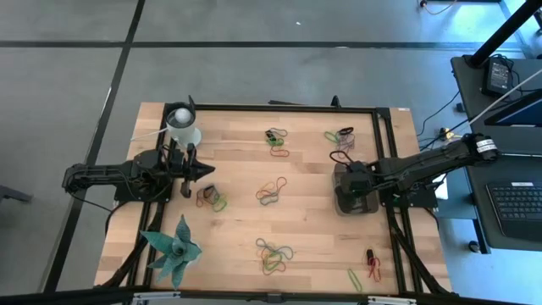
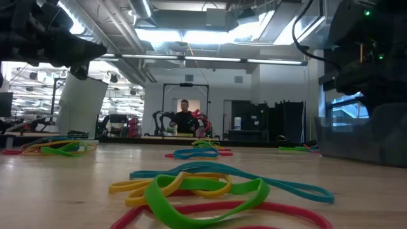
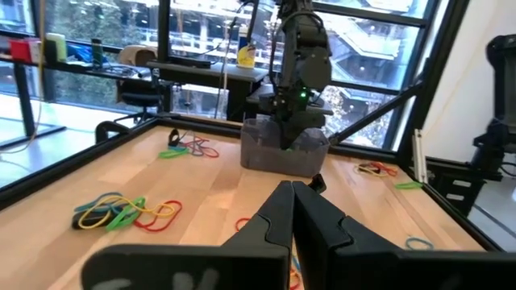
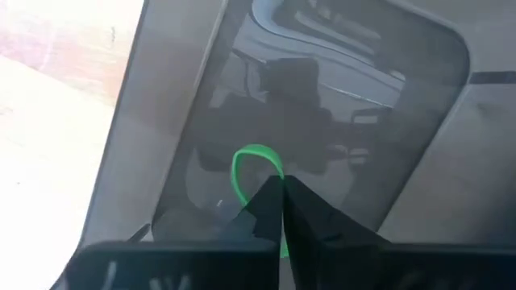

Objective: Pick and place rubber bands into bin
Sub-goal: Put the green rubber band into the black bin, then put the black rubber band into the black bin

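The dark grey bin (image 1: pixel 340 208) stands at the table's right side; my right gripper (image 1: pixel 354 181) points down into it, shut on a green rubber band (image 4: pixel 242 167). In the right wrist view the bin's shiny floor (image 4: pixel 347 121) fills the picture below the fingers. Loose clusters of rubber bands lie on the wood at the middle (image 1: pixel 271 193), the near middle (image 1: pixel 274 254), the far side (image 1: pixel 275 137) and the left (image 1: pixel 212 199). At the table's left my left gripper (image 1: pixel 207 170) is held level and shut, touching nothing. My right gripper pinches the green rubber band between its two fingertips (image 4: pixel 270 197), coming from above and pointing down. A loop of the band (image 4: pixel 256 151) sticks out past the tips over the bin's floor. Whether the loop touches the floor I cannot tell.
A white cup (image 1: pixel 182 127) stands at the far left beside the left arm. A teal leafy figure (image 1: pixel 174 250) sits at the near left corner. More bands lie at the near right (image 1: pixel 373 264) and far right (image 1: pixel 340 135). A black frame rims the table.
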You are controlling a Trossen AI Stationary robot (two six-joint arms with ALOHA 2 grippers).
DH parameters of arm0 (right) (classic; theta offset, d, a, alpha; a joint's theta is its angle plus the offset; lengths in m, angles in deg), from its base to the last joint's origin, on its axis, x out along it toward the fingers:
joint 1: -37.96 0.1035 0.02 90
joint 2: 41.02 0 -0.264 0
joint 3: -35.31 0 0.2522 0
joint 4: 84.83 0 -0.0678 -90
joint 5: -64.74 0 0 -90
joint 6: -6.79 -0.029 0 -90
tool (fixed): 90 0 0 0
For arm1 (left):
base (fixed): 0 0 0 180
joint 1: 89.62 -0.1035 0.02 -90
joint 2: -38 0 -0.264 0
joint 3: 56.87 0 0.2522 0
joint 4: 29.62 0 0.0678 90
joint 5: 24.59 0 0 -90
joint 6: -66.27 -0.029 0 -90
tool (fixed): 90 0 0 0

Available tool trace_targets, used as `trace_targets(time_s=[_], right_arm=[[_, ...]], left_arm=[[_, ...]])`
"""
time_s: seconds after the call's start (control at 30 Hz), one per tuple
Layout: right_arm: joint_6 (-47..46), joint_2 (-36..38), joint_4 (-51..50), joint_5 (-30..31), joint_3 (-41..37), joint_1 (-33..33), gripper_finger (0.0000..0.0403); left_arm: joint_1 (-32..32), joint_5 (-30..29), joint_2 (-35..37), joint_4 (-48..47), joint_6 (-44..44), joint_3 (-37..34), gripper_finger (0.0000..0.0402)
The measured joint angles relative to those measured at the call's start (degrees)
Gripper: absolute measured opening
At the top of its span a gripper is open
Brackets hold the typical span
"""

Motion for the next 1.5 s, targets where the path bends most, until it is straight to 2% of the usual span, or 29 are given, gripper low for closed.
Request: trace_targets(time_s=[0.27, 0.43, 0.67, 0.8, 0.97, 1.1, 1.2, 1.37, 1.5], right_arm=[[-1.4, 0.0, -0.1, -0.1, 0.7, 0.0, 0.0081], [-0.1, 0.7, -2.6, -0.1, 3.9, 0.0, 0.0108], [4.3, 0.9, -10.6, 0.8, 11.1, 0.0, 0.0119], [7.3, 0.9, -13.6, 1.2, 14.4, 0.0, 0.0119], [9.0, 0.9, -16.8, 1.8, 17.9, 0.0, 0.0119], [11.0, 0.9, -17.3, 1.8, 19.7, 0.0, 0.0119], [16.1, 0.9, -17.3, 1.8, 19.8, 0.0, 0.0119], [16.5, 0.9, -19.2, 1.8, 19.8, 0.0, 0.0119], [20.3, 1.1, -20.3, 1.9, 19.8, 0.0, 0.0119]], left_arm=[[0.0, -2.2, 0.0, 0.5, 1.5, 0.0, 0.0001], [0.0, -6.2, 0.0, 2.6, 3.0, 0.1, 0.0001], [0.0, -6.5, -2.1, 2.4, 0.2, 3.6, 0.0001], [0.0, -7.9, -5.7, 1.6, 0.1, 7.5, 0.0001], [0.0, -7.5, -14.0, -3.7, 1.0, 15.4, 0.0001], [0.0, -7.5, -24.4, -10.2, 1.5, 24.0, 0.0001], [0.0, -7.6, -32.3, -13.3, 1.7, 30.8, 0.0001], [0.0, -7.6, -44.0, -16.0, 1.6, 40.2, 0.0001], [0.0, -9.4, -51.8, -17.4, 1.6, 45.4, 0.0001]])
